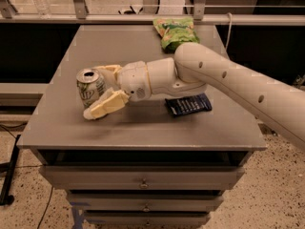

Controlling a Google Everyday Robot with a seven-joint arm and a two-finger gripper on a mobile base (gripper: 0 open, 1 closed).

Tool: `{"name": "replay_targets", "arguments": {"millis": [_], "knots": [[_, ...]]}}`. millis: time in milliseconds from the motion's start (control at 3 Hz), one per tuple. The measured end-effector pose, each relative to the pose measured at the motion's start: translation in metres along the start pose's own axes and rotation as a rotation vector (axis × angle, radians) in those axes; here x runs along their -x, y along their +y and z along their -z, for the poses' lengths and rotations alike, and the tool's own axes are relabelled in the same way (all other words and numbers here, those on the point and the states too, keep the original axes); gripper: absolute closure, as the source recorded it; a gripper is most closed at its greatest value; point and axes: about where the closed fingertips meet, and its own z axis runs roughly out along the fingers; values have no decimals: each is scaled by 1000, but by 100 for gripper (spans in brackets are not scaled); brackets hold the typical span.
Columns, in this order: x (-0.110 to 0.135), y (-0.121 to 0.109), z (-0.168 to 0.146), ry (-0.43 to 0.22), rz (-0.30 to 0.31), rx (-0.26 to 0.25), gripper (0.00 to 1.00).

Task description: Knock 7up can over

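Note:
The 7up can (89, 89) stands upright on the left part of the grey table (143, 128). It has a silver top and a white-silver body with a green logo. My gripper (94, 90) reaches in from the right and is open, with the can between its cream fingers. The near finger (107, 105) lies in front of the can's lower right side. The far finger (108, 69) is just behind the can. I cannot tell if either finger touches it. The white arm (228, 80) stretches across the table from the right.
A dark blue packet (188, 104) lies flat under the arm, right of centre. A crinkly green snack bag (174, 31) lies at the table's back edge. A metal rail (143, 18) runs behind the table. Drawers (143, 182) are below the top.

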Motion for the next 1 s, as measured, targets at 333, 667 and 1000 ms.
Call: {"name": "replay_targets", "arguments": {"millis": [333, 667, 1000], "knots": [[-5, 2, -4, -9, -4, 19, 41], [-10, 2, -4, -14, -8, 31, 72], [-15, -12, 15, 1, -14, -1, 95]]}}
